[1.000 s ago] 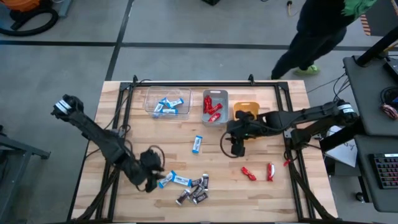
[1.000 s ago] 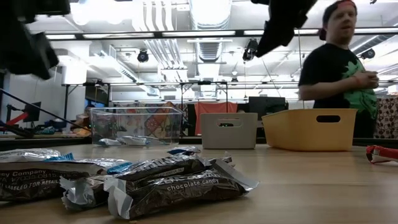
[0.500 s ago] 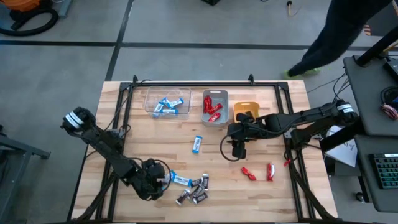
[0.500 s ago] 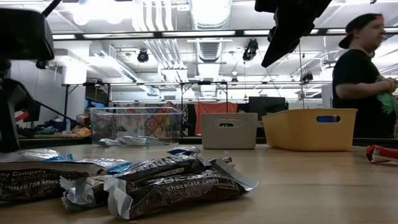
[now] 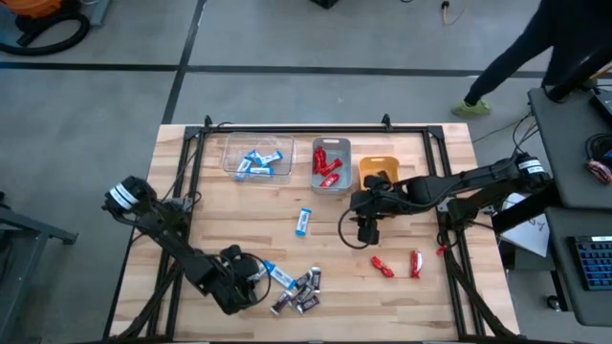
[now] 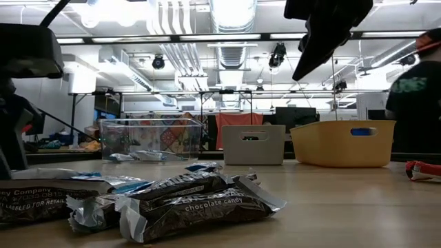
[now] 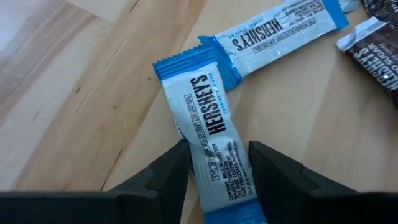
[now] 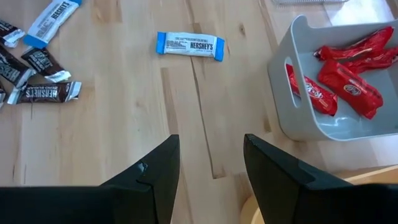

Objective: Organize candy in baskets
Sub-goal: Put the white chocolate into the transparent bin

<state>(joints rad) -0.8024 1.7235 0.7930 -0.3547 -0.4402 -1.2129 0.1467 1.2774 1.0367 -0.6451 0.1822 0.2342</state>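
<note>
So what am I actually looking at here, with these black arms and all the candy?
Two robot arms are sorting candy on a wooden table. One picture looks straight down, one sits at table height, and one camera rides on each wrist.

The left gripper is low at the near side, its open fingers either side of a blue-and-white bar lying on the wood; nothing is lifted yet. The right gripper hangs open and empty above the table by the bins.

At the far edge stand a clear bin holding blue bars, a grey bin holding red candies, and a yellow bin. Loose on the table: dark chocolate bars, two more blue bars and red candies.
</note>
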